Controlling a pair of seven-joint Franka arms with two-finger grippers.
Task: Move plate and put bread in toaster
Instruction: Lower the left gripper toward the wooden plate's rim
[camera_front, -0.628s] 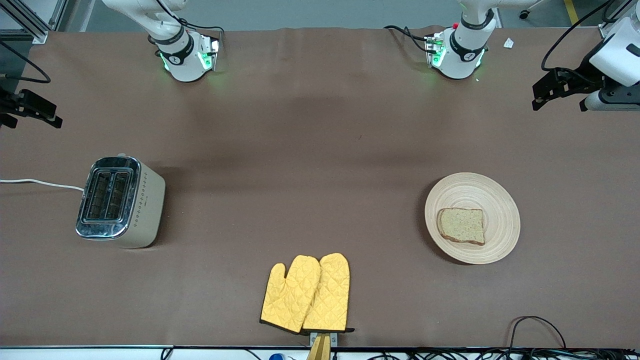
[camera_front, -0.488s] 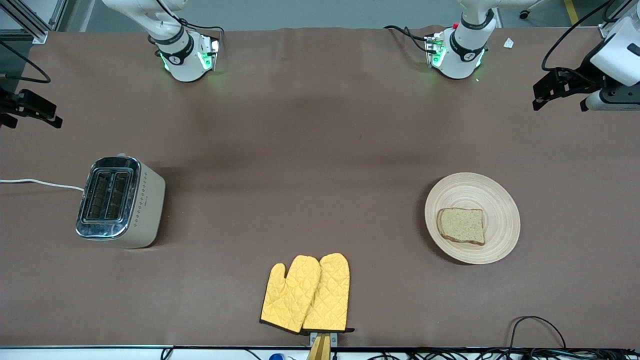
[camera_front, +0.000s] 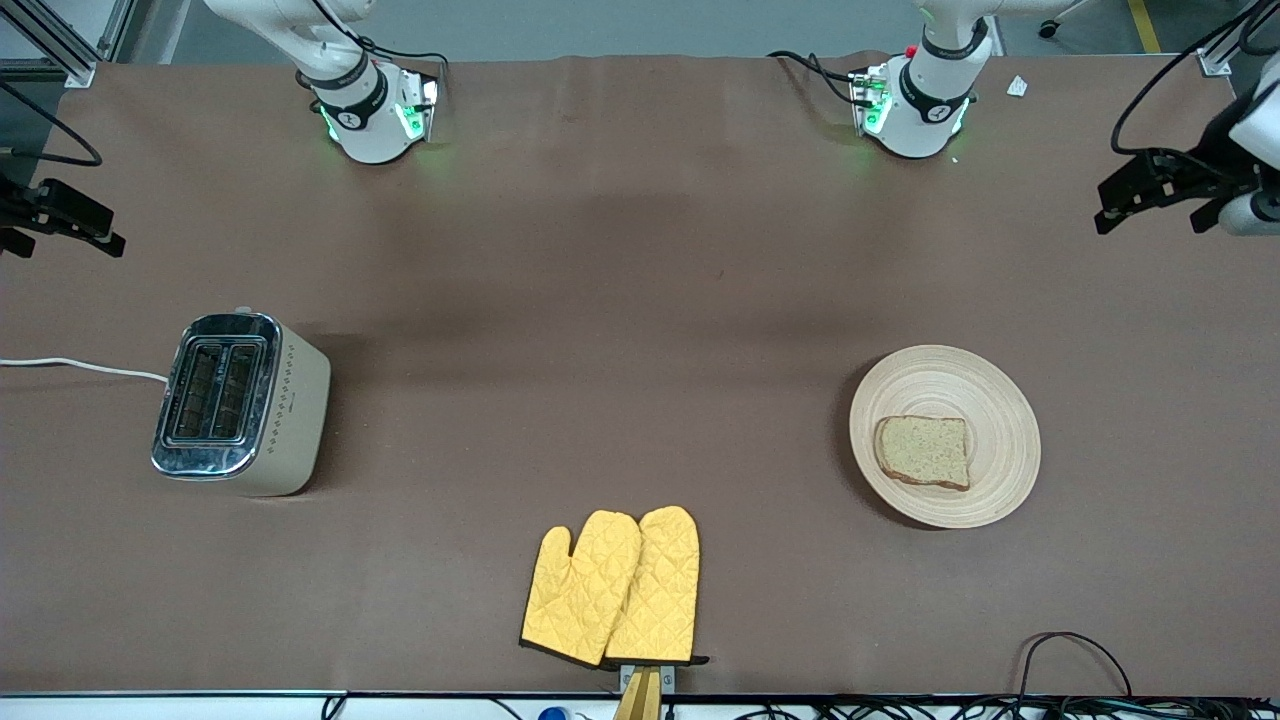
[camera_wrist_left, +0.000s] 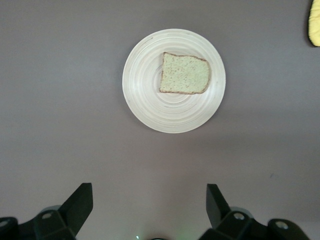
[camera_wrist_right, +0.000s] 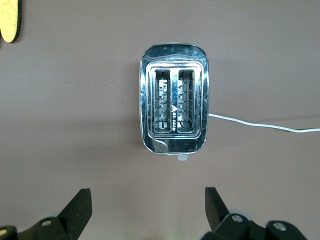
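Observation:
The light wooden plate (camera_front: 945, 375) lies toward the left arm's end of the table, with the slice of brown bread (camera_front: 922, 452) flat on it. Both show in the left wrist view: the plate (camera_wrist_left: 150, 100) and the bread (camera_wrist_left: 185, 74). The cream toaster (camera_front: 240, 400) with its chrome top stands toward the right arm's end, both slots empty; it also shows in the right wrist view (camera_wrist_right: 173, 111). My left gripper (camera_front: 1150, 205) (camera_wrist_left: 150, 200) hangs open and empty, high over bare table at the left arm's end. My right gripper (camera_front: 62, 225) (camera_wrist_right: 148, 202) hangs open and empty, high at the right arm's end.
A pair of yellow oven mitts (camera_front: 612, 588) lies at the table edge nearest the front camera, midway along it. The toaster's white cord (camera_front: 80, 365) runs off the right arm's end of the table. Black cables (camera_front: 1075, 650) lie at the near edge.
My left gripper has shifted a little toward the left arm's end of the table. The right gripper, plate, bread and toaster have not moved.

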